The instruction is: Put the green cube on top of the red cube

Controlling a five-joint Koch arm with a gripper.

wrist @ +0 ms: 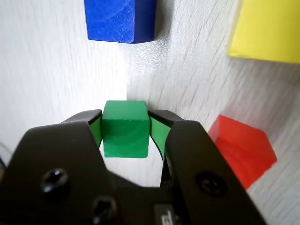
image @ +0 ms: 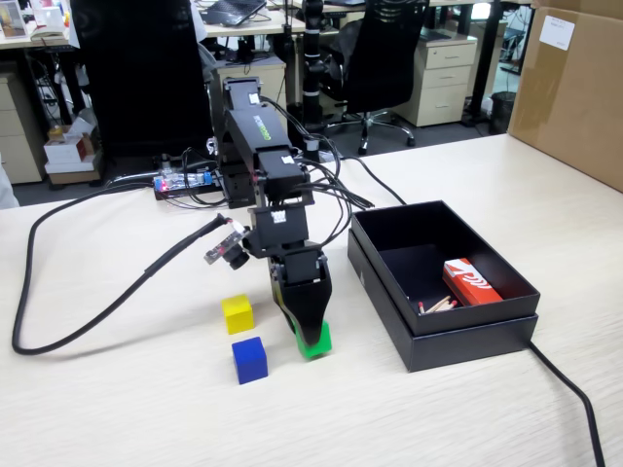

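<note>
1. Tool [image: 310, 329], fixed view: black, pointing down at lower centre of the frame, its tip low at the surface [image: 117, 409]. Jaws clamped on the green cube [image: 315, 341], which shows below and right of the tip.
2. Yellow cube [image: 238, 313], fixed view: on the surface just left of the tool.
3. Blue cube [image: 249, 359], fixed view: just below the yellow cube in the frame, left of the green cube and apart from it.
4. Red cube, fixed view: not visible; the tool covers that spot.
5. Black box [image: 467, 336], fixed view: open, right of centre, holding a red-and-white packet [image: 471, 281] and a few matchsticks [image: 438, 305].
6. Black cable [image: 68, 219], fixed view: loops across the left of the surface to the arm base.
7. Tool [wrist: 125, 123], wrist view: fills the lower half of the frame; green inner pads [wrist: 156, 131] press both sides of the green cube [wrist: 125, 129], at centre.
8. Red cube [wrist: 241, 150], wrist view: lower right of the frame, beside the right jaw, on the surface, apart from the green cube.
9. Blue cube [wrist: 121, 19], wrist view: top centre-left, cut by the frame edge.
10. Yellow cube [wrist: 266, 29], wrist view: upper right corner, partly cut off.
11. Surface [wrist: 56, 79], wrist view: pale wood grain.
</note>
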